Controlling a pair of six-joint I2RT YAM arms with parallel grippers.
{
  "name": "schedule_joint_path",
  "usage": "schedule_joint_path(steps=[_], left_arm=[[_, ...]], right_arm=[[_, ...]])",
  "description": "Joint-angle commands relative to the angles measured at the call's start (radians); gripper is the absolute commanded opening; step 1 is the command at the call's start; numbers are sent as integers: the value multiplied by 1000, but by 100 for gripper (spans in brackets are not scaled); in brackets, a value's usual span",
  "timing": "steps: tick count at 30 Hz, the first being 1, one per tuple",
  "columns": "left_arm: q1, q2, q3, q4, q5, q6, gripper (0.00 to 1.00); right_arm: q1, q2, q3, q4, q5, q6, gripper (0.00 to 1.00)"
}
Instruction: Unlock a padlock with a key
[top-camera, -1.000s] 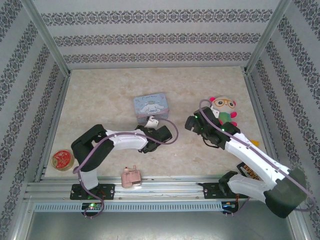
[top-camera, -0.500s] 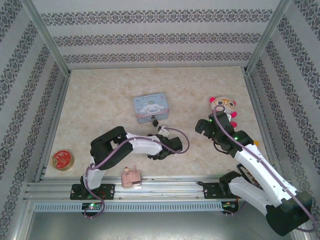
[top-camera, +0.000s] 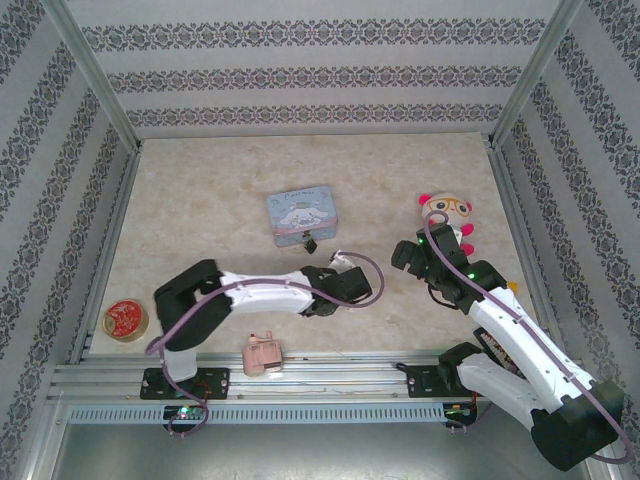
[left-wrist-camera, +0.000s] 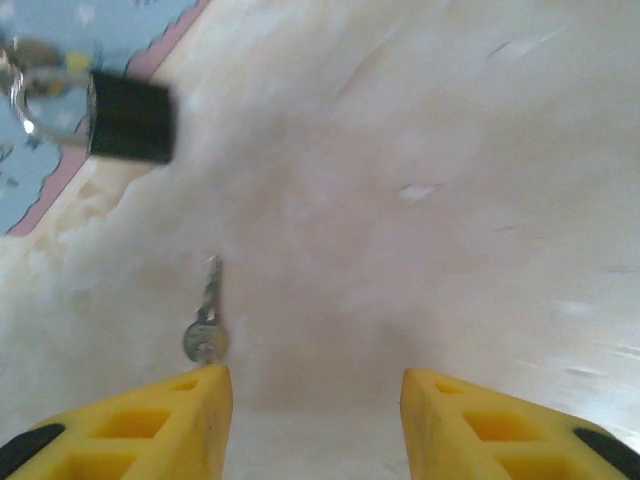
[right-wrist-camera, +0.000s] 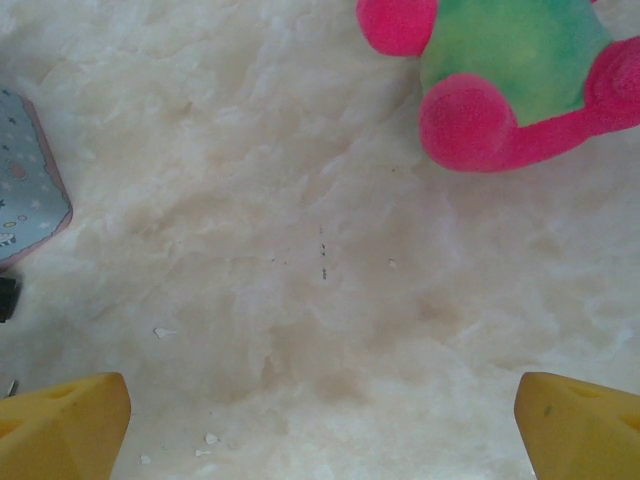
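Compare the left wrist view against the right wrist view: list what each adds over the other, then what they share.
Left wrist view adds: the key lying flat on the table, just ahead of the yellow left fingers, and the padlock at the edge of the blue tin, apart from the key. Right wrist view adds: the pink-and-green plush toy, beyond the widely spread right fingers. Both: a corner of the blue tin, the marbled table, and yellow fingers holding nothing.
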Motion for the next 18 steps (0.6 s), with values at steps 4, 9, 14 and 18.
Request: schedule_joint_path(steps=[4, 9, 14, 18], left_arm=[[21, -214, -82, 190, 139, 0, 57], [105, -353, -158, 178, 76, -104, 84], [271, -508, -286, 183, 73, -233, 99], [445, -612, -406, 227, 112, -269, 99]], right_arm=[[67, 34, -1, -22, 65, 15, 98], [251, 115, 23, -27, 147, 107, 98], [474, 287, 115, -41, 249, 228, 98], [585, 497, 251, -33, 265, 264, 98]])
